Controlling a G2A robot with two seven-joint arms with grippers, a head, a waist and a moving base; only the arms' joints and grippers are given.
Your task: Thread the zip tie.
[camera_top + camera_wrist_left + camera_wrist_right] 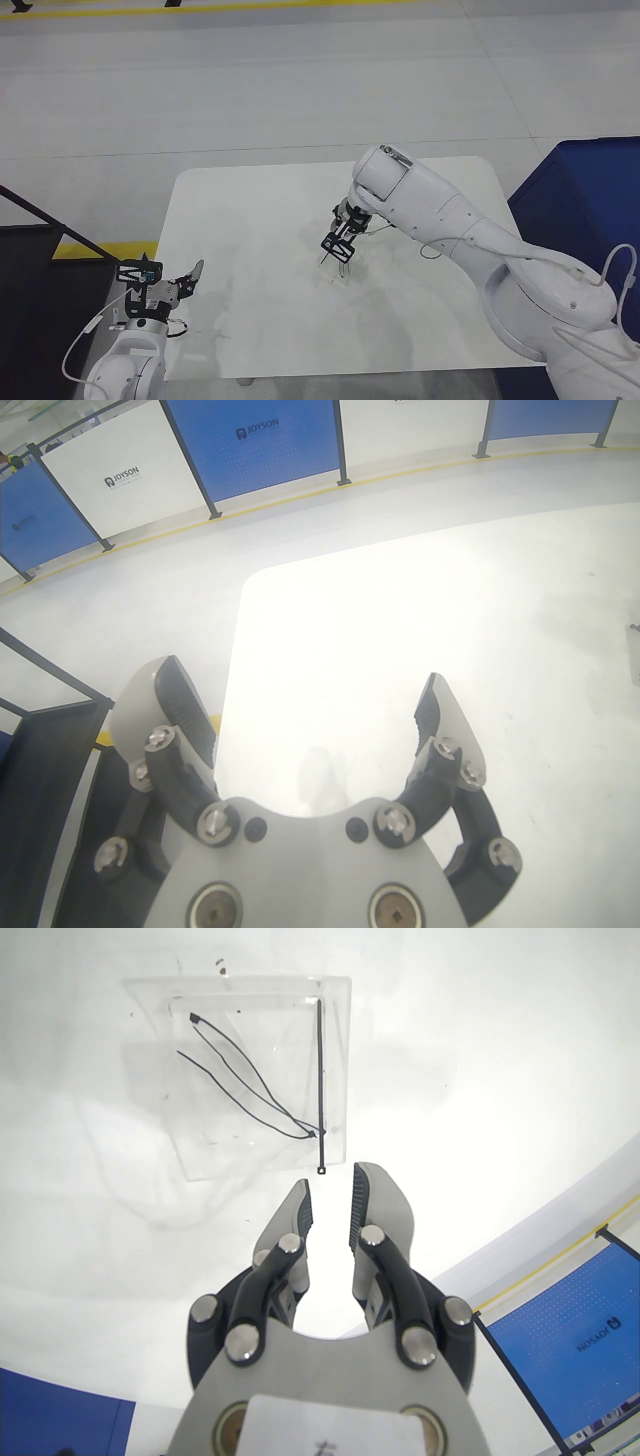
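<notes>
A clear plastic tray [336,988] lies on the white table and holds black zip ties. One straight zip tie [320,1078] runs along the tray's edge, its square head [321,1171] poking over the rim. A thinner zip tie [235,1063] lies bent in loops inside the tray. My right gripper [331,1178] [340,252] hovers open just short of that head, nothing between its fingers. My left gripper [300,685] [192,275] is open and empty at the table's near left edge, far from the tray.
The white table [260,330] has bare surface between the two arms. A black frame [45,225] stands off the table's left side and a blue panel [590,190] off its right. Barrier panels [260,445] line the floor beyond.
</notes>
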